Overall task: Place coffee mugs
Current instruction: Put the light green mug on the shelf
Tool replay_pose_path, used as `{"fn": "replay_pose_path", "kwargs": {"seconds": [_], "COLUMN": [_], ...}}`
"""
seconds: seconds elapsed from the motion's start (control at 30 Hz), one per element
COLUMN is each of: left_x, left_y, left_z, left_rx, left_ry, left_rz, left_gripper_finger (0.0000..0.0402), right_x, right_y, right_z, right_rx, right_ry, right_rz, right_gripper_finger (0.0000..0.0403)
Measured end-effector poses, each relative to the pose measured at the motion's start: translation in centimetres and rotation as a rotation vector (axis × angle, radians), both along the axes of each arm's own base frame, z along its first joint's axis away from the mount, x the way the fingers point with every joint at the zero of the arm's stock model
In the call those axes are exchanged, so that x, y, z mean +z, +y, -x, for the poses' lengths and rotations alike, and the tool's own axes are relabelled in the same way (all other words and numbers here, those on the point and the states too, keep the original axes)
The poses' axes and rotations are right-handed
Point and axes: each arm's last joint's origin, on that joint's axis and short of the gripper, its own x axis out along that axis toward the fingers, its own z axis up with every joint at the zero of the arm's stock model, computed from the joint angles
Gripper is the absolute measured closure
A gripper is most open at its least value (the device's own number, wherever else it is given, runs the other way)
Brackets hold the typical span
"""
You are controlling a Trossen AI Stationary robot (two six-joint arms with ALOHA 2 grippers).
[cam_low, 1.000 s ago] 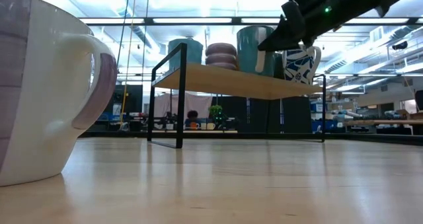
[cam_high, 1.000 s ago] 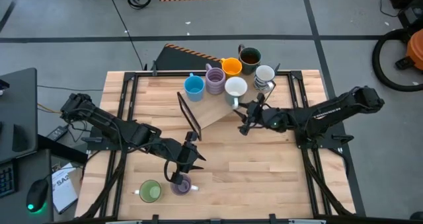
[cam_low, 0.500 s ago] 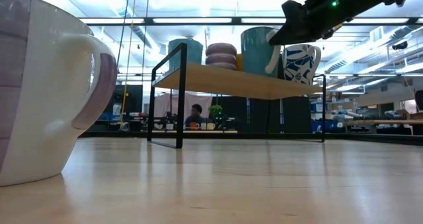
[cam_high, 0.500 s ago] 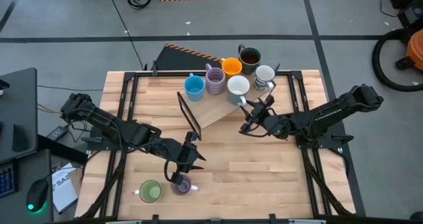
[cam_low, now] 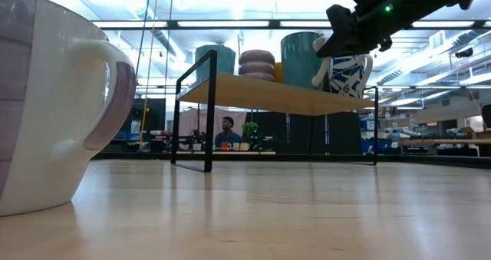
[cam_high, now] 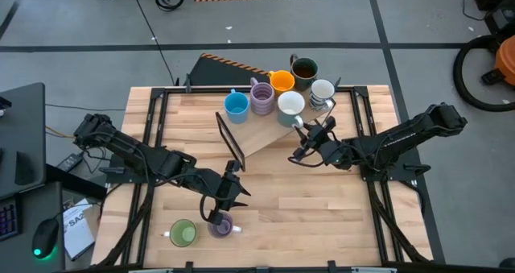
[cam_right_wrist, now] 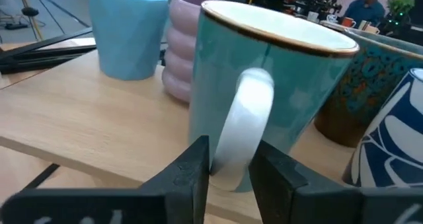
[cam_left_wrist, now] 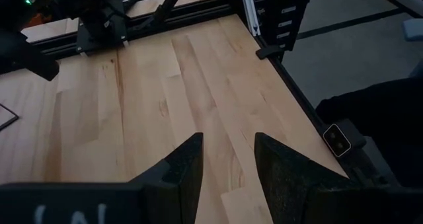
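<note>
On the raised shelf point(cam_high: 257, 136) the right claw point(cam_right_wrist: 228, 168) closes on the teal mug's point(cam_right_wrist: 264, 85) white handle, while the left claw point(cam_left_wrist: 228, 164) gapes empty, masking the purple mug point(cam_high: 221, 225) on the surface point(cam_high: 322, 200).

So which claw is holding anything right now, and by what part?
The right claw pinches the teal mug by its white handle. The left claw holds nothing.

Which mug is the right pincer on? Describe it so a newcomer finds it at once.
Start at the raised wooden shelf at the table's far side, where six mugs cluster. The right pincer straddles the white handle of the teal ceramic mug with a white inside, nearest the shelf's front edge. It stands between a ribbed lilac mug and a blue-and-white leaf-patterned mug.
</note>
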Motion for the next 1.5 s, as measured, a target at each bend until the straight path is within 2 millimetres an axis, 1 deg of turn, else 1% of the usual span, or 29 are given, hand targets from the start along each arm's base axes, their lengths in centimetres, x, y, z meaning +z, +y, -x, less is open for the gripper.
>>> {"fn": "replay_pose_path", "kwargs": {"seconds": [0.23,0.43,0.7,0.87,1.0,1.3,1.5], "left_x": [0.0,0.0,-0.1,-0.1,-0.1,-0.1,-0.2], "left_y": [0.0,0.0,0.0,0.0,0.0,0.0,0.0], "left_z": [0.0,0.0,0.0,0.0,0.0,0.0,0.1], "left_rx": [0.0,0.001,0.001,0.001,0.001,0.001,0.002], "left_ry": [0.002,0.005,0.007,0.008,0.008,0.009,0.017], "left_rz": [0.0,-0.002,-0.001,-0.001,-0.002,-0.002,-0.004], "left_gripper_finger": [0.026,0.026,0.026,0.026,0.026,0.026,0.026], "right_x": [0.1,0.0,-0.4,-0.4,-0.4,-0.4,0.4], "right_y": [0.1,-0.1,-0.9,-0.9,-0.9,-1.7,-2.3], "right_z": [0.2,0.2,0.0,-0.1,-0.1,-0.4,-0.1], "right_rx": [-0.066,-0.087,0.01,0.041,0.055,0.144,0.2], "right_ry": [-0.014,-0.013,0.048,0.071,0.094,0.128,0.131], "right_rz": [0.024,0.029,-0.015,-0.007,0.011,-0.01,0.008], "right_gripper_finger": [0.032,0.0327,0.0329,0.0329,0.032,0.0275,0.0262]}}
